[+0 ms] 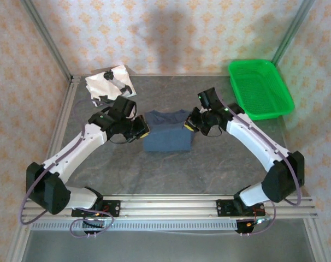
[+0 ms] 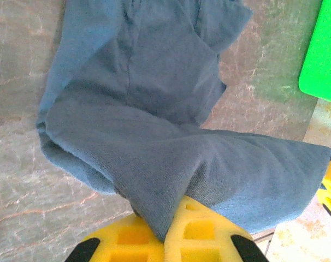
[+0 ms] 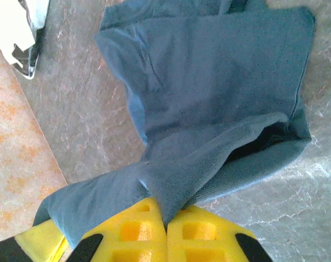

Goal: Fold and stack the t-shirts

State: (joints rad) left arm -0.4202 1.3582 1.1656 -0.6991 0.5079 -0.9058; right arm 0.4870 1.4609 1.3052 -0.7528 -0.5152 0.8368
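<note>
Both the left end effector (image 1: 141, 130) and the right end effector (image 1: 188, 125) grip opposite edges of the soft, light navy t-shirt (image 1: 168, 137) on the desk (image 1: 209, 169) left of the green basket (image 1: 261, 87); edges seem the right hold.

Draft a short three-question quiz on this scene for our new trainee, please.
1. True or false: the left gripper and the right gripper are each shut on the navy t-shirt.
2. Where does the white t-shirt lie? A: under the navy t-shirt. B: at the table's far left corner. C: in the right gripper.
3. Fill in: the green basket stands at the table's far ___ corner.

Key: 1 true; 2 B; 3 right.
</note>
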